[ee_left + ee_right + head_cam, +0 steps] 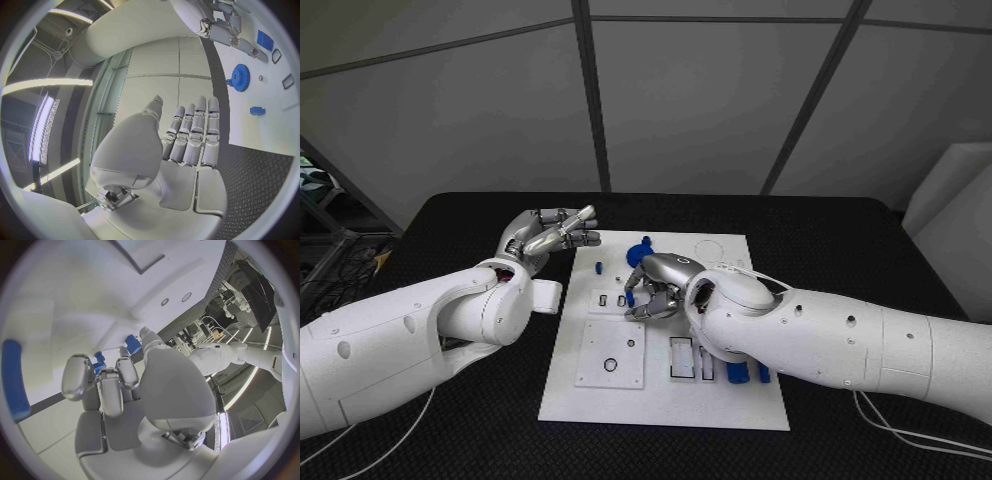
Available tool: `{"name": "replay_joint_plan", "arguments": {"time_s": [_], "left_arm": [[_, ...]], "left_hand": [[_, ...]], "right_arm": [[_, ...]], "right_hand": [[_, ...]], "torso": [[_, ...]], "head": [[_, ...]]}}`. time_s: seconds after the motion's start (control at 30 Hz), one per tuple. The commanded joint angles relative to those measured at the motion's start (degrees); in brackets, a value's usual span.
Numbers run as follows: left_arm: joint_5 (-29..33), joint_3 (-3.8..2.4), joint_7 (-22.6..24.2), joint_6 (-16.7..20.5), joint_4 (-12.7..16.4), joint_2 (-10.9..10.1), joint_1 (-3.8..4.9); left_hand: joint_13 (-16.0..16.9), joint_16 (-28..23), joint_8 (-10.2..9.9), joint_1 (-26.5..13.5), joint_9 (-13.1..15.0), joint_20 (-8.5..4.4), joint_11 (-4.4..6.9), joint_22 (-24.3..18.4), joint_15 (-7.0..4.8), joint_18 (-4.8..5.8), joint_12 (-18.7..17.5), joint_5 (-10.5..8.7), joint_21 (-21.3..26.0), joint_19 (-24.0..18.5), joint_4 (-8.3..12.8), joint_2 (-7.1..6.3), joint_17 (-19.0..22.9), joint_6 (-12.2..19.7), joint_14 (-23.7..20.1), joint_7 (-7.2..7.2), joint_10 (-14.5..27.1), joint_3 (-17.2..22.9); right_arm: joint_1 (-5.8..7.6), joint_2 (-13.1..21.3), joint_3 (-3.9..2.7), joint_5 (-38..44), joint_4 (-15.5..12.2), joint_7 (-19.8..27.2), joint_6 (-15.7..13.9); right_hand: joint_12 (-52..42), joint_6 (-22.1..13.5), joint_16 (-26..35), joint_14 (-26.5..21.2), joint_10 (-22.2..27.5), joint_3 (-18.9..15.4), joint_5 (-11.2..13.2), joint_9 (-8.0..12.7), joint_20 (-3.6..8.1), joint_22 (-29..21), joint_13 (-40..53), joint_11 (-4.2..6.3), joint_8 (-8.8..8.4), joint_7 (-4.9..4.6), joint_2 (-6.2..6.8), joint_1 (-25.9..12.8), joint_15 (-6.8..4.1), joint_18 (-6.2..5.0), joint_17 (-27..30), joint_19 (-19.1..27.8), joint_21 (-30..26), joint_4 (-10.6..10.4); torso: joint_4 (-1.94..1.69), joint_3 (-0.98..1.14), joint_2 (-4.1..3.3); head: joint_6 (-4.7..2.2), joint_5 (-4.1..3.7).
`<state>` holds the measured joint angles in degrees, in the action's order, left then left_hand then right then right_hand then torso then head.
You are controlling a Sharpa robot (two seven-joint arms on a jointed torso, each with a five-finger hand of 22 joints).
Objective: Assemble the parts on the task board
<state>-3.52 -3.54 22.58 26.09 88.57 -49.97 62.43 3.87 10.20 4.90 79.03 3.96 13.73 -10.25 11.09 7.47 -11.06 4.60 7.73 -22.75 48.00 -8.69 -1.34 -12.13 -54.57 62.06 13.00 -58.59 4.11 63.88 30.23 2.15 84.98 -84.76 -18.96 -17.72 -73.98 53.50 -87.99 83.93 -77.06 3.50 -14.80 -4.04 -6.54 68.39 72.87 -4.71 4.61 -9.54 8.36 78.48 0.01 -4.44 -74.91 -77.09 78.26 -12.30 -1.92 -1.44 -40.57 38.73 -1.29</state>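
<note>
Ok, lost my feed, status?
Left hand open, off the task board. Right hand holds a blue part over it. Nothing blocking.

One white rectangular task board [668,400] lies on one black worktop [473,420]. Blue plastic parts on the board, as countable from the head view: one round toothed gear [638,251] at the board's 11 o'clock, one small block [597,267] toward 10 o'clock, and two upright bars [737,372] side by side at 4 o'clock. One further small blue piece [630,297] sits at the fingers of the right robot hand [655,287]. Two robot hands are present, the left robot hand [554,235] being the second.
</note>
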Motion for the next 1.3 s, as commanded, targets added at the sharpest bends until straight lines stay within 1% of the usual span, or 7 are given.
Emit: {"name": "replay_joint_plan", "arguments": {"time_s": [0.03,0.57,0.87,1.0,1.07,1.17,1.3], "left_arm": [[-0.2,-0.05,-0.3,-0.7,0.0,0.1,0.1],[-8.9,-0.04,-9.1,-3.5,-1.6,-0.3,0.08],[-23.8,-0.06,-22.4,-12.5,-2.4,-0.9,0.35],[-30.1,-0.07,-29.3,-16.5,-2.3,-0.8,0.81],[-33.0,-0.07,-32.6,-18.3,-2.2,-0.6,1.19],[-38.0,-0.06,-37.6,-21.4,-1.9,-0.2,1.93],[-42.8,0.05,-43.3,-24.6,-2.1,1.2,3.19]], "left_hand": [[0.0,-0.4,-0.3,-0.2,0.0,0.04,0.1,-0.1,-0.11,0.65,-0.1,-0.17,0.2,-0.2,0.3,0.32,-0.1,-0.3,-0.4,0.13,0.1,-0.1],[1.4,4.4,0.9,-1.3,0.4,-4.89,3.88,4.6,-4.67,0.42,2.4,-0.17,-9.9,15.5,-0.1,0.84,-4.6,-5.4,11.8,-2.87,-9.6,-0.6],[6.9,7.5,1.8,-1.7,1.0,-7.83,6.78,23.3,-7.28,2.57,9.4,-0.13,-29.0,25.6,-2.0,2.67,-10.4,-7.0,15.5,-4.97,-19.4,1.0],[15.1,10.3,4.9,-2.5,2.9,-9.19,8.75,47.1,-8.63,5.69,19.4,-0.13,-47.4,32.6,-2.0,0.06,-14.3,-8.6,18.7,-6.28,-20.6,-0.3],[30.5,11.5,7.0,-3.2,4.5,-9.83,9.51,56.0,-9.6,7.1,35.3,0.19,-53.8,35.1,-2.0,-0.91,-16.5,-9.0,19.5,-7.56,-21.1,-1.1],[50.2,11.6,10.4,-4.6,7.8,-10.02,9.36,61.9,-9.64,7.91,54.5,-0.07,-57.9,36.2,-2.6,-1.37,-20.1,-7.6,18.8,-7.95,-18.8,-2.2],[56.2,11.2,13.4,-6.8,10.4,-9.95,9.24,64.6,-9.69,8.3,60.2,-0.11,-59.5,36.9,-4.5,-0.57,-22.5,-6.0,18.6,-7.79,-17.9,-3.6]], "right_arm": [[-0.03,0.3,0.03,0.1,-0.5,0.9,-4.3],[-0.09,6.4,-0.14,-26.0,-4.8,27.6,-11.0],[1.34,11.9,-1.16,-43.9,-7.0,32.1,-8.9],[2.77,14.1,-1.69,-49.2,-6.6,33.1,-8.3],[3.48,15.0,-1.96,-50.8,-6.0,33.5,-7.9],[4.6,16.3,-2.24,-52.2,-4.8,34.0,-7.2],[5.61,17.3,-2.42,-53.3,-3.0,34.4,-6.9]], "right_hand": [[0.2,-0.5,0.4,4.8,0.4,-0.1,-0.3,0.0,0.06,-0.1,-0.1,0.12,0.26,0.02,0.56,0.0,0.3,-0.15,-9.6,0.3,-0.4,-0.5],[3.3,1.9,5.1,2.5,2.0,-0.4,-3.4,-0.4,0.69,-9.8,-3.6,1.01,2.6,1.05,-1.07,3.3,-0.56,-2.11,-1.5,6.2,-6.9,0.0],[35.3,4.8,39.4,-9.9,15.1,1.7,-3.4,0.1,1.21,-36.3,-32.1,1.98,1.98,1.77,-3.05,5.9,-1.06,-6.09,37.5,21.0,-29.8,0.8],[51.9,5.3,54.9,-12.7,9.8,4.9,-2.7,0.1,-0.12,-41.6,-46.3,1.38,0.88,1.52,-2.02,7.1,-0.15,-5.91,45.6,23.3,-38.3,-0.8],[59.7,6.1,62.1,-10.9,6.1,6.7,-2.6,0.1,-0.7,-44.3,-53.3,0.81,0.33,1.09,-1.31,7.3,0.55,-6.11,49.7,22.2,-42.1,-1.4],[66.1,7.1,68.9,-8.9,3.6,8.2,-2.5,0.1,-1.0,-47.0,-59.2,0.24,-0.22,0.76,-0.6,7.2,0.93,-6.03,53.5,20.7,-45.8,-1.2],[69.3,7.9,73.4,-7.5,2.1,9.0,-2.5,0.1,-1.43,-49.0,-62.7,-0.11,-0.64,0.41,-0.42,6.6,1.26,-6.04,55.9,19.9,-48.6,-0.6]], "torso": [[0.03,0.0,0.03],[0.23,-0.04,0.85],[0.59,-0.05,2.11],[0.77,0.13,2.61],[0.84,0.19,2.93],[0.92,0.3,3.24],[0.98,0.54,3.69]], "head": [[-0.07,0.07],[-0.64,0.17],[-0.37,0.93],[-0.1,1.38],[0.13,1.62],[0.26,2.01],[0.62,2.38]]}}
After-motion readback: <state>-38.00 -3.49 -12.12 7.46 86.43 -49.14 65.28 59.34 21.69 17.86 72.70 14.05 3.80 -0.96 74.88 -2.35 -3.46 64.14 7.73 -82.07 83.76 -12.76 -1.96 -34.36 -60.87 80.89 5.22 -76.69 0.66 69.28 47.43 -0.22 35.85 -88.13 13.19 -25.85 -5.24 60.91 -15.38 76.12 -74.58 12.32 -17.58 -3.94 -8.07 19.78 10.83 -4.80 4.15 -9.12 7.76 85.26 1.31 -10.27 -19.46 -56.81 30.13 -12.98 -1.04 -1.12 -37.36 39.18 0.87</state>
